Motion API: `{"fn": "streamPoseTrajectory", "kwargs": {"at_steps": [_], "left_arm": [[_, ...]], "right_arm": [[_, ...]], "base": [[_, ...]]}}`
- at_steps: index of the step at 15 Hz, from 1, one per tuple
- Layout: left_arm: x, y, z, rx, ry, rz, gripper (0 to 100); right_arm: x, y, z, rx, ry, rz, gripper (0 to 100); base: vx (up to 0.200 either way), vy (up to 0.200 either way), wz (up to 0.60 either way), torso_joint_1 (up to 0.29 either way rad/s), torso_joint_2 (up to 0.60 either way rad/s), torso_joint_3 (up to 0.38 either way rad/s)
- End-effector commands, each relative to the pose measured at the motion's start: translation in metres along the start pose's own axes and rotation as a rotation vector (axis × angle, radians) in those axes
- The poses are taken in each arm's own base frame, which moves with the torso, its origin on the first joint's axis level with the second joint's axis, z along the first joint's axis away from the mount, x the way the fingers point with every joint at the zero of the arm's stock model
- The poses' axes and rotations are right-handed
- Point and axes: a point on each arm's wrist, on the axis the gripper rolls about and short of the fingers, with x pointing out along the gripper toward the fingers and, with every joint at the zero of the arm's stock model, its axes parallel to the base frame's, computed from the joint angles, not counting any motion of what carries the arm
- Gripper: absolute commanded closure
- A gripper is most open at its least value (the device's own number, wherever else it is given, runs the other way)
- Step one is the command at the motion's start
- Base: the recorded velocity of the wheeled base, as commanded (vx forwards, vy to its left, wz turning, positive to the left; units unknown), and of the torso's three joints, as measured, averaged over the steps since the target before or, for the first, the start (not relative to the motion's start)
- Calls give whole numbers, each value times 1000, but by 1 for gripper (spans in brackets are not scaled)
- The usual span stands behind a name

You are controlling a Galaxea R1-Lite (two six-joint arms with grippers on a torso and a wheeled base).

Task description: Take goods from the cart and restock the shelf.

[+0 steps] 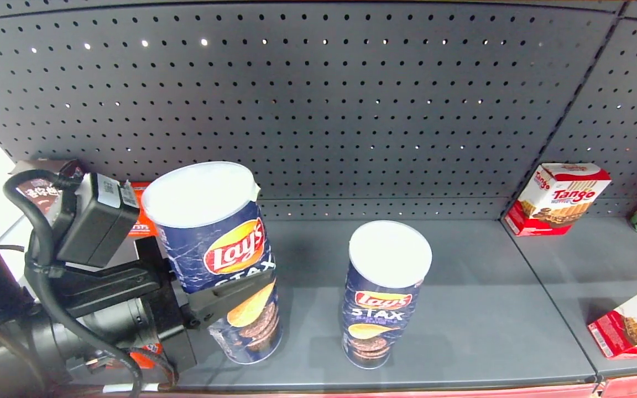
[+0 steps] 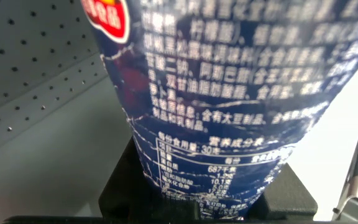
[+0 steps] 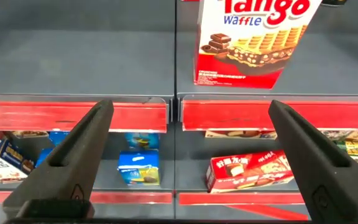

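**Left gripper holds a can at the shelf; right gripper spread open**

Head view: The left gripper is clamped round a can, with one finger lying across its label. This can leans a little and sits at the left front of the shelf. I cannot tell whether its base touches the board. A second can stands upright on the shelf just to its right, apart from it. A pegboard forms the shelf's back. In the bay to the right, a back box of wafers stands against the rear panel. A front box stands upright near the front edge. A dark box and an orange box sit behind the left arm.

Left wrist view: The held can rises from between the jaws, its printed back facing the camera. The grey shelf board and the pegboard lie beside it.

Right wrist view: The right gripper holds nothing, its two fingers set wide apart in front of the red rail. A rail box of wafers stands upright just behind that rail. On the shelf below are blue packs and a red box.
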Motion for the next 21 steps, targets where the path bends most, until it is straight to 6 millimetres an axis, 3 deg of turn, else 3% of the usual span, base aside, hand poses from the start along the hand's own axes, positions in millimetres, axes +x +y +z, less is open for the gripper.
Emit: {"fn": "streamPoseTrajectory", "kwargs": {"at_steps": [1,5,8,9,14,17,21], "left_arm": [[4,1,-3,-6,15,-8,100],[25,7,8,-1,-3,-45,100],[53,22,1,-7,-25,-55,100],[68,28,-11,-12,5,-64,100],[132,71,-7,12,-53,-101,100],[151,82,-1,30,-87,-140,100],[164,94,-8,30,-82,-134,100]], "right_arm": [[0,0,0,0,1,0,0],[0,0,0,0,1,0,0],[0,0,0,0,3,0,0],[0,0,0,0,3,0,0],[0,0,0,0,1,0,0],[0,0,0,0,1,0,0],[0,0,0,0,1,0,0]], "base": [[0,0,0,0,0,0],[0,0,0,0,0,0],[0,0,0,0,0,0],[0,0,0,0,0,0],[0,0,0,0,0,0],[0,0,0,0,0,0],[0,0,0,0,0,0]]}}
